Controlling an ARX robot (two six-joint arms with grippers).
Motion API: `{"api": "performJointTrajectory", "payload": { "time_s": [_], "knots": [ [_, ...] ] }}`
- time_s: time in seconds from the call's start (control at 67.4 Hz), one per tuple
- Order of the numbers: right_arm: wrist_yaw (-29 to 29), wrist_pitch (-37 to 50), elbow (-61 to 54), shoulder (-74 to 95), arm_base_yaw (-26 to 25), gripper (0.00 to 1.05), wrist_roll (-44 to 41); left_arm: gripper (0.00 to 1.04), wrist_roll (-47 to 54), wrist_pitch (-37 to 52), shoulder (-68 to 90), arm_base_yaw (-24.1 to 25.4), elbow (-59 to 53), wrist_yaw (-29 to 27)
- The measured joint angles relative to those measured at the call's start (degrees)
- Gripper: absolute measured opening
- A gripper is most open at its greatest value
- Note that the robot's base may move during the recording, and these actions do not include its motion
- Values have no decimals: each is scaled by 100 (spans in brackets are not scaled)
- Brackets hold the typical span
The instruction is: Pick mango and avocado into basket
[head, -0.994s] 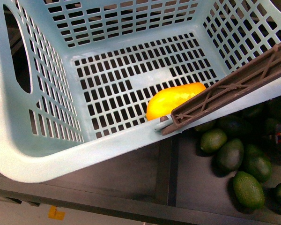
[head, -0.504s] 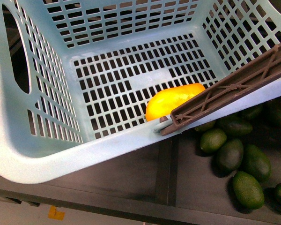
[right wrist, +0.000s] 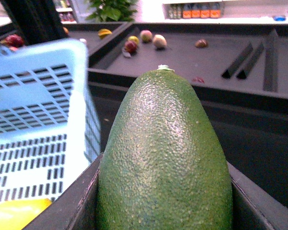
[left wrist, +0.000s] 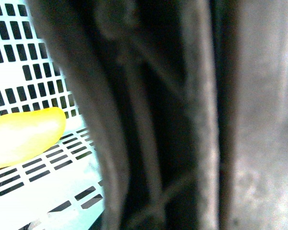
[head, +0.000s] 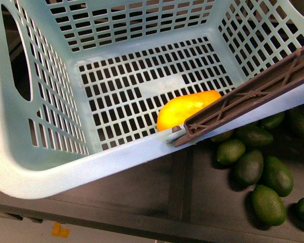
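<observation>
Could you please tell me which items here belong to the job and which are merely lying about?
Job: mango, lying in the basket; avocado, held in the right gripper.
Lying about: loose avocados on the dark shelf beside the basket; small fruits on the far shelf.

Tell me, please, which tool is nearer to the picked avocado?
Right: the right tool holds the avocado between its fingers; the left tool is by the basket.

A dark grey tabletop (right wrist: 216, 52), split by raised black dividers (right wrist: 237, 62), is seen with small fruits (right wrist: 159, 41) scattered far back. Behind it, a green leafy plant (right wrist: 113, 9) and a brightly lit shelf of bottles (right wrist: 197, 10) are shown. A yellow scrap (head: 61, 231) is seen on pale floor (head: 15, 230).
</observation>
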Motion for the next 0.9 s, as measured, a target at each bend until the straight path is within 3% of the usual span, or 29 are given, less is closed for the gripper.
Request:
{"api": "performJointTrajectory", "payload": {
  "time_s": [0.267, 0.386, 0.653, 0.905],
  "knots": [
    [1384, 411, 201, 354, 1810, 56, 446, 13, 0, 0, 0, 0, 0, 2],
    [1814, 570, 306, 730, 2339, 56, 463, 13, 0, 0, 0, 0, 0, 0],
    [2396, 682, 651, 1325, 2992, 55, 575, 13, 2, 0, 0, 0, 0, -4],
    [2817, 675, 916, 1727, 3102, 55, 634, 13, -2, 0, 0, 37, 0, -94]
  ]
}}
